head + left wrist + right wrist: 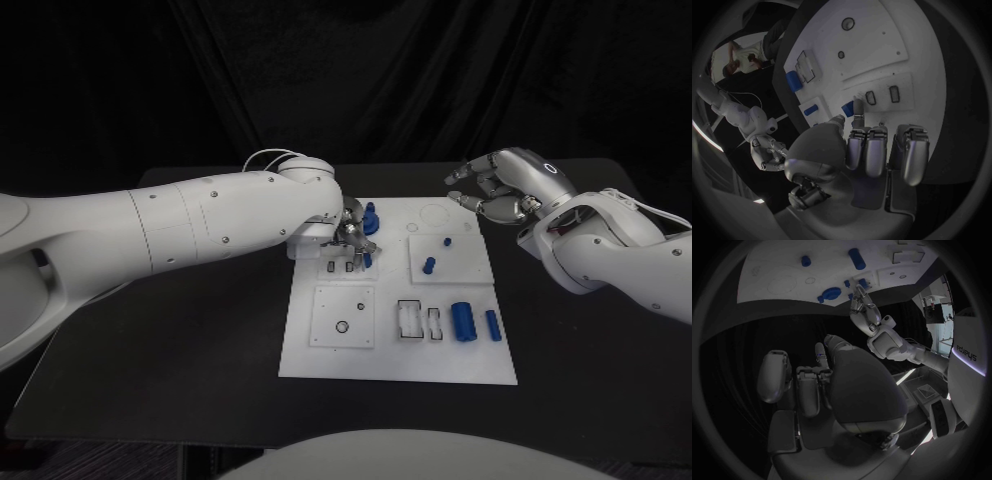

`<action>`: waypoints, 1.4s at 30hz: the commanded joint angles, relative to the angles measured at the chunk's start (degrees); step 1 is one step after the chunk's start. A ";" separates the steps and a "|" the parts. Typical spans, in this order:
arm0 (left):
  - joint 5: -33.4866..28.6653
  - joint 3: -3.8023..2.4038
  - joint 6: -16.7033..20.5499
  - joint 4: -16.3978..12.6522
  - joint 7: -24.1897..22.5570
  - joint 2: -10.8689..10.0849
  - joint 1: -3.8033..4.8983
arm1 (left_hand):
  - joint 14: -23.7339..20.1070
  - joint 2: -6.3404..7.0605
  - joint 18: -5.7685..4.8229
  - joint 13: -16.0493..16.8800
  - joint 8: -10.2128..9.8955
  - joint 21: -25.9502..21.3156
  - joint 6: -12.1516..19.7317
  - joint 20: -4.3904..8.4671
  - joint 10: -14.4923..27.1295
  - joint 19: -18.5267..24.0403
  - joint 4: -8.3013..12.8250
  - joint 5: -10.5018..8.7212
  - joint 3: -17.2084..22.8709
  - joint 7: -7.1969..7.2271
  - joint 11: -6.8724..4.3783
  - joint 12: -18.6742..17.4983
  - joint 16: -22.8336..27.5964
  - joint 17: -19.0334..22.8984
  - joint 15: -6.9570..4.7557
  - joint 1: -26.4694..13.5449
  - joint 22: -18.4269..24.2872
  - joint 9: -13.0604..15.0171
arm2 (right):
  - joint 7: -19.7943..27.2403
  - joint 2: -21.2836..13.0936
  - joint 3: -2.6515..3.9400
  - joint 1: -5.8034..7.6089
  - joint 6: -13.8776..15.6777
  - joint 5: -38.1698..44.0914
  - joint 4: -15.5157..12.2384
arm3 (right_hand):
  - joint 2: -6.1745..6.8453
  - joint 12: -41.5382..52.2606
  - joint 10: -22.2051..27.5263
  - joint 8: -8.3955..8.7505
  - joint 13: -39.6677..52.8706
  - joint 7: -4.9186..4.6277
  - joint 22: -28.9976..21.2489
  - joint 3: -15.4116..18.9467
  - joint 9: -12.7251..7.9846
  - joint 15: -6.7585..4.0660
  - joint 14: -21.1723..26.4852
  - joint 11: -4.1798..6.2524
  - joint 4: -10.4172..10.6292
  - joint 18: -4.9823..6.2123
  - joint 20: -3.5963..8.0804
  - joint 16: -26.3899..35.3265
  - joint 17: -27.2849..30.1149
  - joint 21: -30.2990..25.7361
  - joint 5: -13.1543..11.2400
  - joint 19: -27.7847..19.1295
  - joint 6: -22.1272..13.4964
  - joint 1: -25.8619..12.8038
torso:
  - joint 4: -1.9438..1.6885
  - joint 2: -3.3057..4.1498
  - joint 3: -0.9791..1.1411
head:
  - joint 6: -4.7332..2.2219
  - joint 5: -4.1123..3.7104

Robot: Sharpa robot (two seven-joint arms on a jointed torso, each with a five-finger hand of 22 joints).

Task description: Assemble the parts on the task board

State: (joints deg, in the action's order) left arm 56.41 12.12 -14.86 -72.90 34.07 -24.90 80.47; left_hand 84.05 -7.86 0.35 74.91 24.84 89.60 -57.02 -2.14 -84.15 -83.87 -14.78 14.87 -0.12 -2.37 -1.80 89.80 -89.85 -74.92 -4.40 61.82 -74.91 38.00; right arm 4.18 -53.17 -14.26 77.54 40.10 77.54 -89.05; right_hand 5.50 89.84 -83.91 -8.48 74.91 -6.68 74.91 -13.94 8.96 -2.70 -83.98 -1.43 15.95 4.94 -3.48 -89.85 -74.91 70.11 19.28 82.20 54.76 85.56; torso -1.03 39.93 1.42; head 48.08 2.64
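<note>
A: Right, head view first. White rectangular task board (397, 360) sits mid-table. Left hand (351, 238) is down over the board's far-left block, fingertips on a small blue plastic part (366, 259) beside two dark slots. Looks pinched, not certain from here.

B: Right hand?

A: Right hand (502, 188) hovers off the board's far-right corner, fingers curled in, nothing in them. Loose pieces: big blue cylinder (463, 320) and a thinner blue peg (492, 325) at the near right, more blue pieces further up the board.

B: Left wrist view?

A: Left hand (873, 155) with fingers reaching to the same blue part (848, 108), thumb and a finger on it, so I'd call it held. The slots (882, 95) are just beside.

B: Right wrist view?

A: Right hand (823, 390) curled, holding nothing. Board (786, 280) beyond it.

B: Handling?

A: My guess: the parts are rigid, light, smooth plastic, slippery in metal fingers. Pinch across the sides, keep it square to the slot.

B: Any text?

A: "edeVIS"-like lettering at the rim of the right wrist view, not cleanly readable. Nothing legible on the board.
</note>
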 commanded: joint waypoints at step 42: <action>-0.21 -0.05 -2.83 0.91 -0.79 1.19 -0.31 | 5.95 0.58 0.14 15.09 -1.46 0.08 0.50 -0.20 -5.85 -4.55 0.92 0.16 1.30 -0.13 0.30 0.20 -0.15 -15.08 0.22 1.21 -13.43 0.62 | -1.87 0.27 0.05 -0.15 -1.20 0.08 0.19 | 0.28 0.16 -6.09 0.32 15.09 -0.05 9.37 -0.45 -0.11 0.74 -6.02 -0.51 -0.33 -0.66 -0.61 -0.15 -15.09 -0.47 0.28 -0.08 0.56 0.14 | -0.07 -0.09 -0.01 | 0.93 0.07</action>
State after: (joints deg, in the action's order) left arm 56.39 12.11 -16.38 -71.92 33.47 -23.82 80.32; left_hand 84.05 -7.57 0.35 74.91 23.57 89.60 -56.82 -2.15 -84.15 -83.87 -13.91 14.87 0.75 -2.56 -1.79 89.80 -89.85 -74.91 -4.40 62.57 -74.91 38.56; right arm 3.34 -52.88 -14.26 77.53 38.95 77.53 -88.87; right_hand 5.50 89.84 -84.06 -8.48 74.94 -6.88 74.90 -14.18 8.93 -2.34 -83.93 -1.57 15.71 4.94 -3.69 -89.85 -74.91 69.88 19.27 82.00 54.97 85.56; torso -1.08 39.85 1.40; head 48.95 2.72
